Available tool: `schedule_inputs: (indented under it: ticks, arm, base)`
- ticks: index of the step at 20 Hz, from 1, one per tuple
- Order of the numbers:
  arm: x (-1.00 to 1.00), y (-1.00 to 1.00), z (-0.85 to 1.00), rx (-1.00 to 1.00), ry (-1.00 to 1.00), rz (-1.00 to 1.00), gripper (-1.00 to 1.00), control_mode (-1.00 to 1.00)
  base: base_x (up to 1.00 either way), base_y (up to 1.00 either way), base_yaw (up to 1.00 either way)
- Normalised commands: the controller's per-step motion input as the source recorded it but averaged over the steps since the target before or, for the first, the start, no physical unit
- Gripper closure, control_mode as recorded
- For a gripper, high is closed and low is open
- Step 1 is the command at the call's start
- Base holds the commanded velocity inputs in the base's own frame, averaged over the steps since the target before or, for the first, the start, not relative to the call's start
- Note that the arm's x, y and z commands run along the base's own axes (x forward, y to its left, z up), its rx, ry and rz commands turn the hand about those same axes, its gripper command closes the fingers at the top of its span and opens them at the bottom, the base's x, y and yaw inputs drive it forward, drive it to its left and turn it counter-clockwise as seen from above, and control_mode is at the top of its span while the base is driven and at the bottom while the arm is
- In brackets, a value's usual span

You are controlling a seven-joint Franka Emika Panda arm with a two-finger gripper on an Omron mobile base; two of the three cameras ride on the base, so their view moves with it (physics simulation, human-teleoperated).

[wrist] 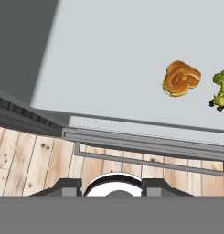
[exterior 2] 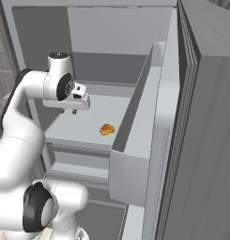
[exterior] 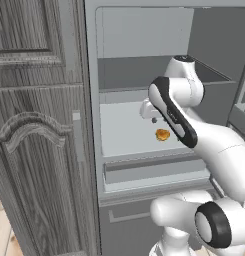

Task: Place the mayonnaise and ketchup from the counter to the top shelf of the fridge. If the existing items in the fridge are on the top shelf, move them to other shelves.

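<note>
The fridge stands open, its pale inside lit and its door swung out to the right. On the pale shelf in the middle lies an orange-brown bun, near the front edge and toward the right side. In the hand view a green broccoli floret lies just beside the bun on the same shelf, apart from it. Above that shelf sits a darker top shelf, and below it a grey drawer with a long bar handle. The gripper hangs inside the fridge over the pale shelf, left of the bun and clear of it; its fingers are spread open and hold nothing. To the left of the fridge rises a tall grey wood-grain cabinet with a carved panel door. In the hand view a light wooden plank floor shows beneath the fridge's front edge.
</note>
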Motion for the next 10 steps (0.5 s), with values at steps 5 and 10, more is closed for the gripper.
schedule_inputs:
  ticks: [5,10]
  arm:
    - [-0.41,-0.03,0.00,0.00,0.00,0.04,-1.00,-1.00]
    - [-0.75,-0.08,0.00,0.00,-0.04,0.08,-1.00,-1.00]
  base:
    - [0.00,0.00,0.00]
    - [0.00,0.00,0.00]
